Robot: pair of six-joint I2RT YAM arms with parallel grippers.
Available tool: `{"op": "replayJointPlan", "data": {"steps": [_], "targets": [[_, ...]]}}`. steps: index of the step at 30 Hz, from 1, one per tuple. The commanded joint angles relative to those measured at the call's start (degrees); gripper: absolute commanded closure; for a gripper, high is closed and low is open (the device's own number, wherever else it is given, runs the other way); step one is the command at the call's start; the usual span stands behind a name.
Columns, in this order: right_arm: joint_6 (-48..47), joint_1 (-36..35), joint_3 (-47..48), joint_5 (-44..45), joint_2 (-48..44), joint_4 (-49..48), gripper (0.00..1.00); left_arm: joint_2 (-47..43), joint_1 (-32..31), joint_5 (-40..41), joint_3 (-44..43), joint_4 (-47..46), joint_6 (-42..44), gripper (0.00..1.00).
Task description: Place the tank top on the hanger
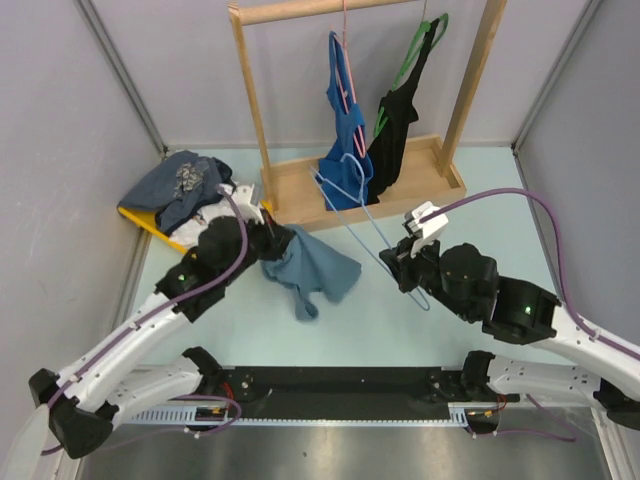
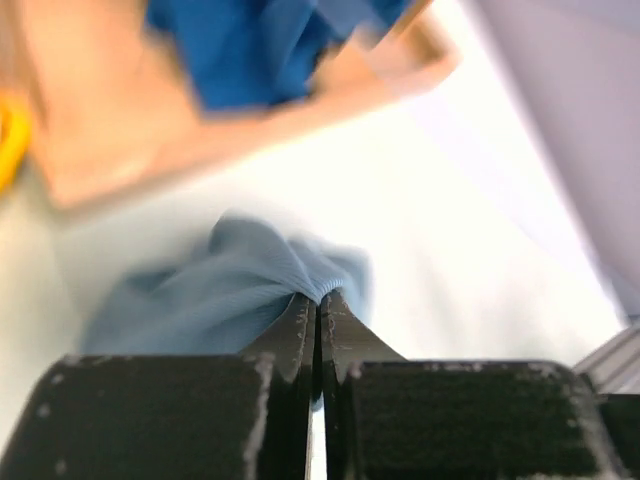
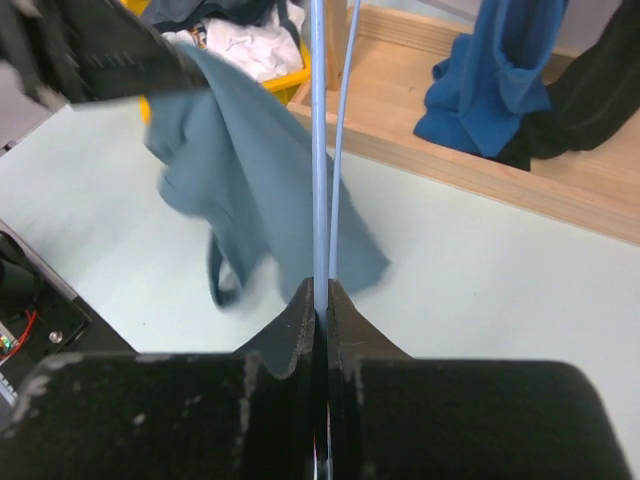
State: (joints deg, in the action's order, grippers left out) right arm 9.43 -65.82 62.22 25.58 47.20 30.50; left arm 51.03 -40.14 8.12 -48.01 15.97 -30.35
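The dusty teal tank top [image 1: 312, 270] hangs bunched above the table, just left of centre. My left gripper [image 1: 276, 241] is shut on its upper edge; in the left wrist view the fingertips [image 2: 318, 300] pinch a fold of the tank top's cloth [image 2: 220, 300]. The pale blue wire hanger [image 1: 368, 222] slants from the rack's base down to my right gripper [image 1: 393, 258]. That gripper [image 3: 322, 292] is shut on the hanger's wire [image 3: 318, 150]. Seen from the right wrist, the tank top [image 3: 250, 190] droops behind the wire, its lower corner reaching past it to the right.
A wooden rack [image 1: 300, 195] stands at the back. A royal-blue top on a pink hanger [image 1: 345, 115] and a black top on a green hanger [image 1: 402, 120] hang from it. A yellow bin with a pile of clothes [image 1: 185, 190] sits at the back left.
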Motion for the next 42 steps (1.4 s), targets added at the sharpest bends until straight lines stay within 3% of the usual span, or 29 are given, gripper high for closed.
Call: {"op": "replayJointPlan", "data": {"steps": [1, 4, 5, 6, 7, 8, 9, 11, 12, 15, 21, 22, 30, 33, 42], "targets": [[0.7, 0.4, 0.0, 3.9, -3.1, 0.6, 1.0, 7.1, -1.1, -5.5, -11.0, 4.0, 6.7, 1.0], [1.6, 0.8, -0.3, 5.0, -4.6, 1.8, 1.0, 17.8, -1.1, -7.6, -15.2, 3.9, 10.6, 0.99], [1.8, 1.0, -0.4, 5.2, -4.9, 2.5, 1.0, 20.5, -1.0, -6.8, -15.9, 3.9, 12.0, 0.93], [2.2, 1.1, -0.5, 5.4, -5.5, 2.8, 1.0, 25.9, -1.1, -1.0, -17.0, 3.9, 14.3, 0.86], [2.3, 1.3, -0.6, 5.4, -5.8, 3.2, 1.0, 28.4, -0.9, 2.6, -17.6, 4.1, 15.5, 0.72], [2.3, 1.6, -0.5, 5.4, -6.0, 4.1, 1.0, 30.8, -0.7, 5.6, -18.4, 5.1, 16.2, 0.33], [2.6, 1.7, -0.5, 5.5, -6.2, 4.6, 1.0, 33.0, -0.7, 11.1, -20.2, 6.3, 17.1, 0.25], [2.8, 1.8, -0.5, 6.0, -6.4, 5.9, 1.0, 34.1, -0.8, 13.9, -19.9, 6.9, 16.8, 0.13], [3.0, 2.0, -0.8, 6.1, -6.5, 6.3, 1.0, 33.0, -1.2, 14.9, -17.8, 6.0, 15.9, 0.11], [3.3, 2.7, -1.5, 6.7, -6.6, 6.6, 1.0, 25.1, -2.6, 15.8, -9.9, 0.1, 15.9, 0.09], [4.8, 5.6, -4.9, 2.3, -5.3, 3.3, 1.0, 9.8, -2.6, 4.7, 11.0, -15.6, 14.0, 0.14], [4.8, 7.2, -6.0, 1.1, -4.8, 2.5, 1.0, 9.9, -2.6, 4.4, 12.0, -17.4, 13.9, 0.19], [5.9, 15.6, -7.9, -10.3, -4.6, -0.5, 1.0, 20.8, -0.9, -4.4, 9.7, -23.2, 15.5, 0.28], [6.4, 16.9, -8.5, -11.2, -6.0, -0.2, 1.0, 23.8, 0.3, -4.3, 7.7, -22.7, 16.1, 0.35], [6.7, 17.7, -9.0, -12.1, -6.9, 0.8, 1.0, 31.1, 0.3, 0.3, 5.7, -24.2, 19.9, 0.37]]}}
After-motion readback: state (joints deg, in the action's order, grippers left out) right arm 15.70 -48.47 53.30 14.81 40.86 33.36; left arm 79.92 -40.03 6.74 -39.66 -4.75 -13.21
